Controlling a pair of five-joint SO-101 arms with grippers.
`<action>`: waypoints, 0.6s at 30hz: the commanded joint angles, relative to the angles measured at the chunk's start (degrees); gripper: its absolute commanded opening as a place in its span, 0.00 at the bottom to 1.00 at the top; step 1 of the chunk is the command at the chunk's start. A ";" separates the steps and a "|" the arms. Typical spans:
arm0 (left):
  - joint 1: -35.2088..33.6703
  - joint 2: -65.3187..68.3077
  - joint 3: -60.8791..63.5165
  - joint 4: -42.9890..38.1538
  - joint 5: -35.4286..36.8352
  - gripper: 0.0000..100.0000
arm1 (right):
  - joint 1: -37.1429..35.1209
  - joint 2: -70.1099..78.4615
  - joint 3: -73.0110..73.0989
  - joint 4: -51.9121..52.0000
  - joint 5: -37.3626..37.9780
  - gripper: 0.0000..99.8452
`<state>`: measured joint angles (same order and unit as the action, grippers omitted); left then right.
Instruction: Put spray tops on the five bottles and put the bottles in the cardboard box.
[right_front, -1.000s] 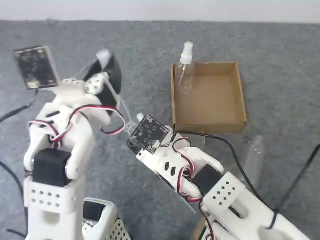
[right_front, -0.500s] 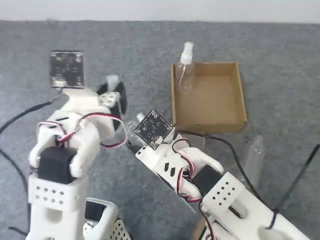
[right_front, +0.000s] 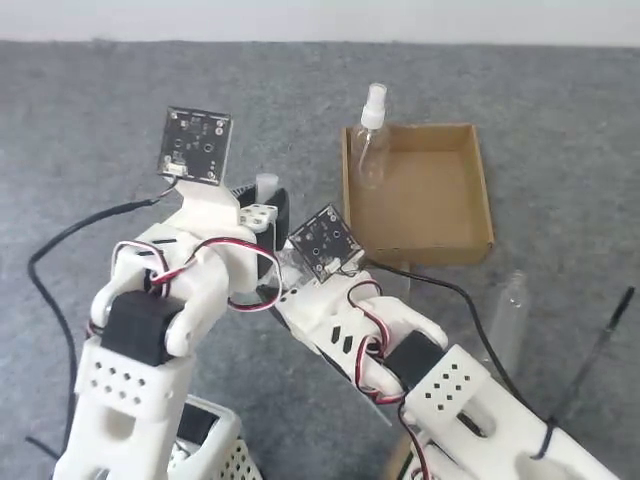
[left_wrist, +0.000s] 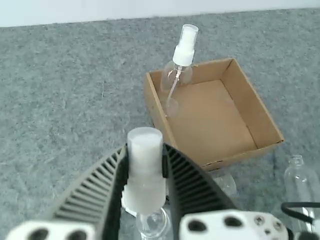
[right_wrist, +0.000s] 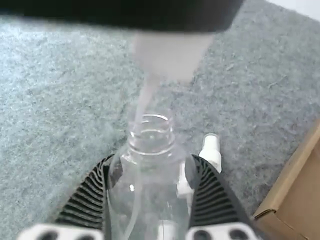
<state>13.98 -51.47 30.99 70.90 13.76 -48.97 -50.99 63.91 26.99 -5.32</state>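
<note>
The left gripper, clamped on a spray top, had swung right above the bottle clamped by the right gripper, with the tube entering its neck; capping looked next.

Robot test bench: grey carpet, white wall.

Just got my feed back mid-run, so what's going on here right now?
The left gripper holds a spray top just above an open bottle gripped by the right gripper. The top's tube dips into the neck, but the top is not seated yet. One capped bottle stands in a corner of the cardboard box. Another uncapped bottle is on the table near the box.
</note>
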 joint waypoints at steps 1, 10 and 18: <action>0.18 -0.97 -0.66 0.26 -0.53 0.04 | 0.92 -2.42 -0.26 -1.54 -0.79 0.01; 0.18 -1.05 -1.10 0.09 -0.62 0.10 | 0.92 -2.42 3.25 -9.63 -0.79 0.01; -0.79 -1.05 -2.68 -0.44 -3.60 0.10 | 0.92 -2.42 3.34 -9.98 -0.79 0.01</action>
<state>13.98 -51.47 30.99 70.90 11.12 -48.79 -50.99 68.04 18.46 -5.32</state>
